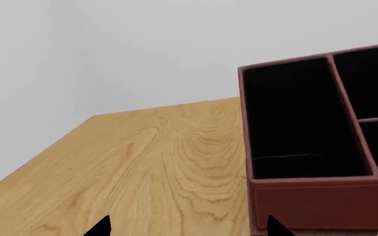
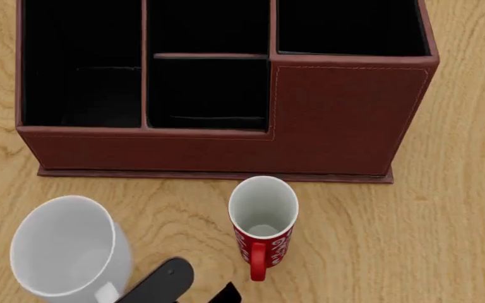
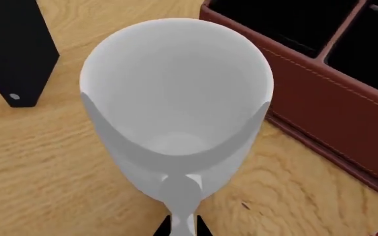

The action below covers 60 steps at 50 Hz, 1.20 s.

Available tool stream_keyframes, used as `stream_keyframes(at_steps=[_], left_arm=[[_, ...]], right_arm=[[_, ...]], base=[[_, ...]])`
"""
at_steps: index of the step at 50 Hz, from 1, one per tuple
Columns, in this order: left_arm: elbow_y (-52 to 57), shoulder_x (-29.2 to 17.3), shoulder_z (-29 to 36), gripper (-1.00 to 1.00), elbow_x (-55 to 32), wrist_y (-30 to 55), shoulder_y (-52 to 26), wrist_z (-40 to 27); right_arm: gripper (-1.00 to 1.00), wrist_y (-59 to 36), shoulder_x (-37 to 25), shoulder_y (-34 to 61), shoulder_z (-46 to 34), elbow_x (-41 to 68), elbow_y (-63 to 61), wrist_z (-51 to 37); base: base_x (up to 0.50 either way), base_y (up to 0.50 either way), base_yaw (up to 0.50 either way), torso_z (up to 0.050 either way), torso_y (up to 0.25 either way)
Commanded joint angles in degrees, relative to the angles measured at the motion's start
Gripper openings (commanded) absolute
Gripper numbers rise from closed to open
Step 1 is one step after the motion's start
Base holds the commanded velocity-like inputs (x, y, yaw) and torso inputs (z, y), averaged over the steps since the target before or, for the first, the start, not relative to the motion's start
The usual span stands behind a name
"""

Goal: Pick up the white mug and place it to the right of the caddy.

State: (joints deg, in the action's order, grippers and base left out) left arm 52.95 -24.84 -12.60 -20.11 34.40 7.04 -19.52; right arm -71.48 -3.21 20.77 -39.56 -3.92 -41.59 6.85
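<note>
White mug point(image 2: 64, 252) is held tilted above the table point(image 2: 444, 240), just in front of the caddy point(image 2: 225, 88) near its left end, w/ red mug point(image 2: 264, 221) to its right. Right end effector point(image 3: 182, 227) is sitting narrow around mug's handle point(image 3: 181, 196). Left end effector point(image 1: 189, 227) is showing tips apart, nothing between.

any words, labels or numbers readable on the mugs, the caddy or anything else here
None can be read.
White mug: plain, no print.
Red mug: white swirl pattern only, no letters.
Caddy: bare leather-look walls with stitching, no label.
Black part: a small white dot, no text.
</note>
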Motion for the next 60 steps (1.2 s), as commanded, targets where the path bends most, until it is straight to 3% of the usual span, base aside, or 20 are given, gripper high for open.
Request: stream_keyframes(at_steps=[1, 10, 16, 21, 36, 48, 54, 58, 60], left_arm=[[0.75, -0.34, -0.11, 1.0, -0.69, 0.83, -0.42, -0.44], [0.86, -0.6, -0.77, 1.0, -0.84, 0.43, 0.0, -0.61], [0.83, -0.76, -0.38, 1.0, -0.5, 0.31, 0.03, -0.86], [0.76, -0.82, 0.16, 1.0, -0.19, 0.24, 0.07, -1.07], [1.45, -1.17, -0.01, 1.0, -0.58, 0.29, 0.35, -1.5], [1.99, -1.59, 0.14, 1.0, -0.97, 0.7, 0.23, -2.05], [2.34, -1.78, 0.52, 1.0, -1.29, 1.2, -0.18, -2.49], [2.56, -1.93, 0.33, 1.0, -1.8, 1.52, -0.41, -2.72], [2.74, -1.99, 0.19, 1.0, -2.09, 1.77, -0.58, -2.83]], right_arm=[[-1.0, -9.47, 1.06, 2.33, -2.4, -0.77, -10.29, -0.85], [-1.0, -17.92, 2.0, 5.35, -3.18, -0.65, -17.33, -2.21], [-1.0, -18.49, 1.45, 6.21, -2.91, -4.59, -18.32, 0.17], [-1.0, -18.49, 3.2, 5.28, -7.95, -27.61, -18.39, 16.01], [-1.0, -18.51, 3.21, 6.97, -9.81, -58.71, -18.4, 40.53], [-1.0, -18.51, 3.21, 9.67, -3.91, -75.37, -18.05, 57.16], [-1.0, -18.51, 3.21, 13.51, -0.13, -86.08, -15.55, 69.71], [-1.0, -18.51, 3.21, 17.91, 4.2, -96.72, -12.04, 83.01], [-1.0, -18.51, 3.21, 18.61, 5.22, -96.83, -11.67, 83.11]], base=[[0.0, 0.0, 0.0, 0.0, 0.0], [0.0, 0.0, 0.0, 0.0, 0.0], [0.0, 0.0, 0.0, 0.0, 0.0], [0.0, 0.0, 0.0, 0.0, 0.0], [0.0, 0.0, 0.0, 0.0, 0.0], [0.0, 0.0, 0.0, 0.0, 0.0], [0.0, 0.0, 0.0, 0.0, 0.003], [0.0, 0.0, 0.0, 0.0, 0.0], [0.0, 0.0, 0.0, 0.0, 0.0]])
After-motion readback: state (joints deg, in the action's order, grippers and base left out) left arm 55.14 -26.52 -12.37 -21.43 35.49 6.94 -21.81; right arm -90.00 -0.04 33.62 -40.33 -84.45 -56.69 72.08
